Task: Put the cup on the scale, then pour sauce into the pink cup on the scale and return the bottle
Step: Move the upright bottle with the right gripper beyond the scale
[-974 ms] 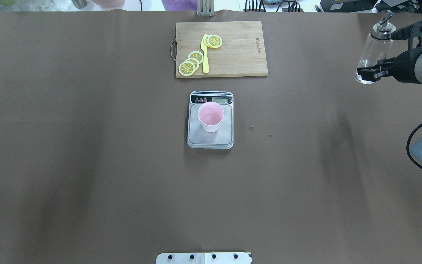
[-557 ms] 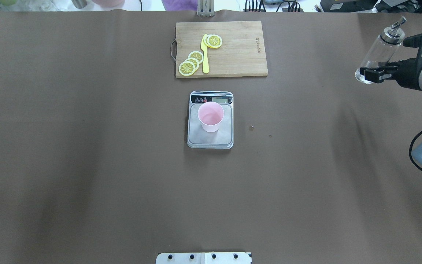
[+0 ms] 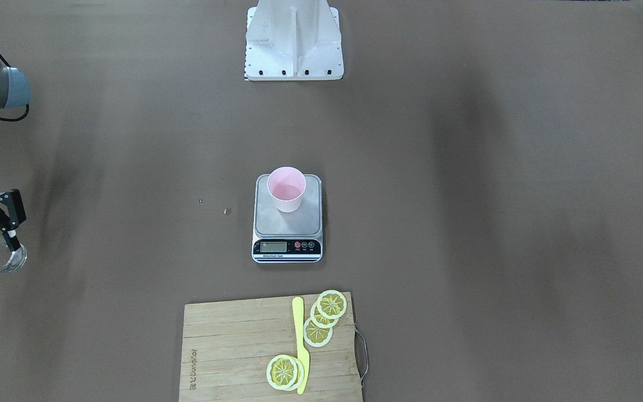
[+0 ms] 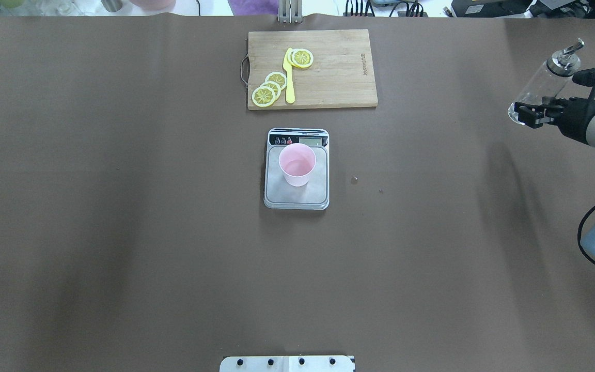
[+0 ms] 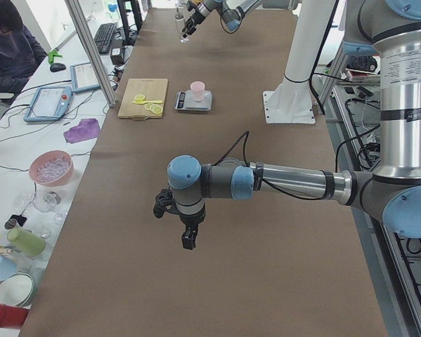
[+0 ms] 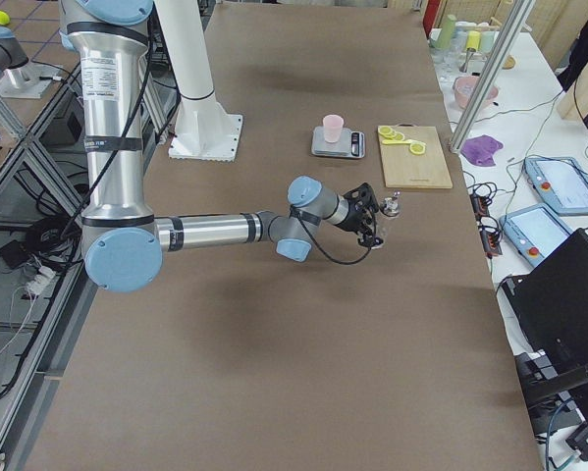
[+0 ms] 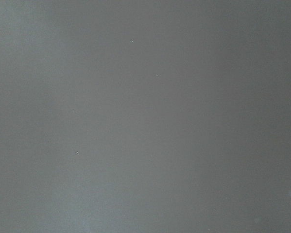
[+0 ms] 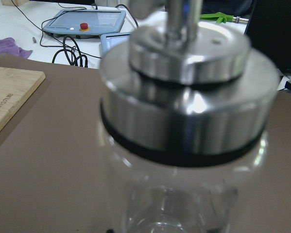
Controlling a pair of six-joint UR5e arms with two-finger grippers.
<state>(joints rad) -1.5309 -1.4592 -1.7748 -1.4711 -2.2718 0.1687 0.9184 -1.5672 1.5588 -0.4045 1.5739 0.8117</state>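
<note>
The pale pink cup (image 4: 297,164) stands upright on the steel platform of the scale (image 4: 297,199) at the table's centre; the front-facing view shows the same cup (image 3: 286,188) and scale (image 3: 288,223). At the far right edge my right gripper (image 4: 527,113) is shut on the lower body of the clear glass bottle (image 4: 545,82), which leans with its silver spout up. The bottle (image 8: 184,121) fills the right wrist view. The sauce is too clear to make out. My left gripper (image 5: 185,232) hovers over bare table, seen only in the exterior left view, so I cannot tell its state.
A wooden cutting board (image 4: 339,72) with lemon slices (image 4: 269,88) and a yellow knife (image 4: 289,77) lies beyond the scale. Two small specks (image 4: 354,180) sit right of the scale. The robot's base plate (image 4: 287,363) is at the near edge. A person sits off the table's far side (image 5: 10,49).
My right gripper has carried the bottle further right toward the table's edge, and the bottle looks smaller and lower. Cup and scale have not moved.
</note>
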